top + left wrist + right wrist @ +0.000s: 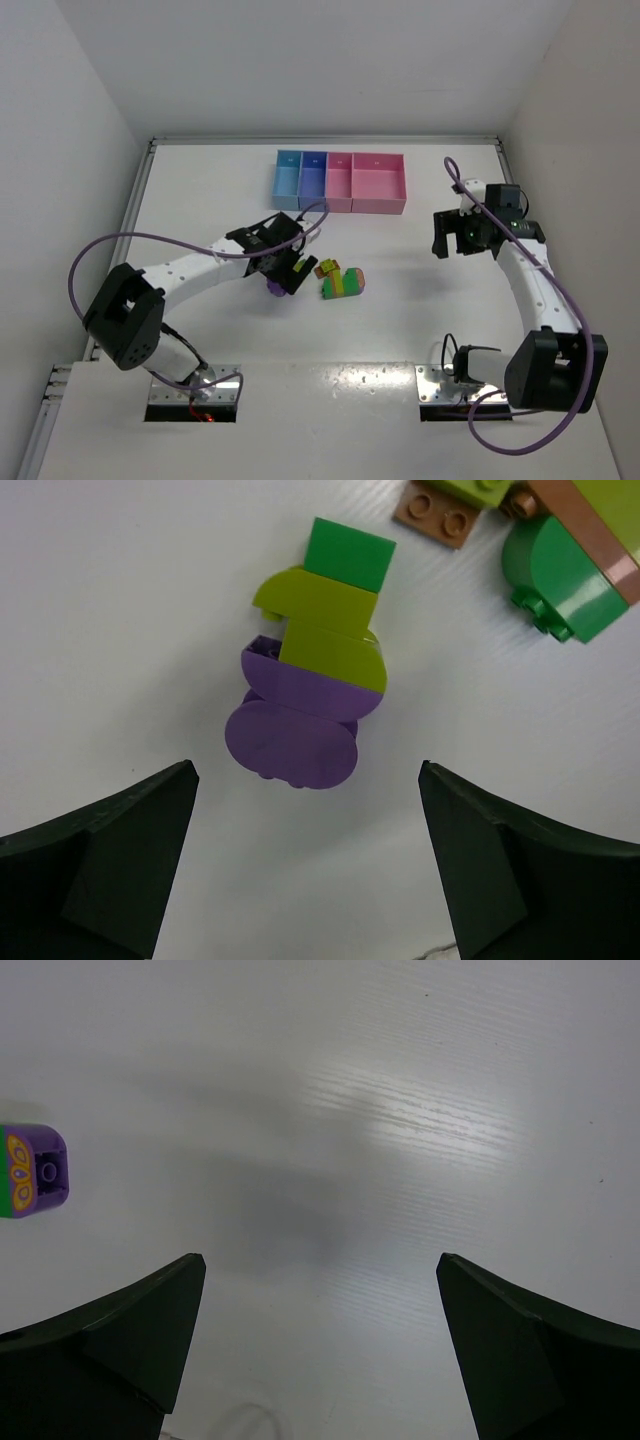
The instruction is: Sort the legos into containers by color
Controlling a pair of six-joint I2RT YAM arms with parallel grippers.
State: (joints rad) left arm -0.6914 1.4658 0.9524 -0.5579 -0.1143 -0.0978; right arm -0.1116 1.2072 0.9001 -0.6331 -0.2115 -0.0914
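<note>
The white counter (400,330) carries a row of four joined containers (378,206) at its 12 o'clock edge. Near its middle lies a striped clump of legos (343,282). At that clump's 9 o'clock, close by but apart, lies a purple-and-green clump (310,695).

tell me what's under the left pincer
A purple, lime and green lego clump lies on the table under the open left pincer, untouched. From above, the pincer covers most of it; only its purple end and a green bit at the other end show.
</note>
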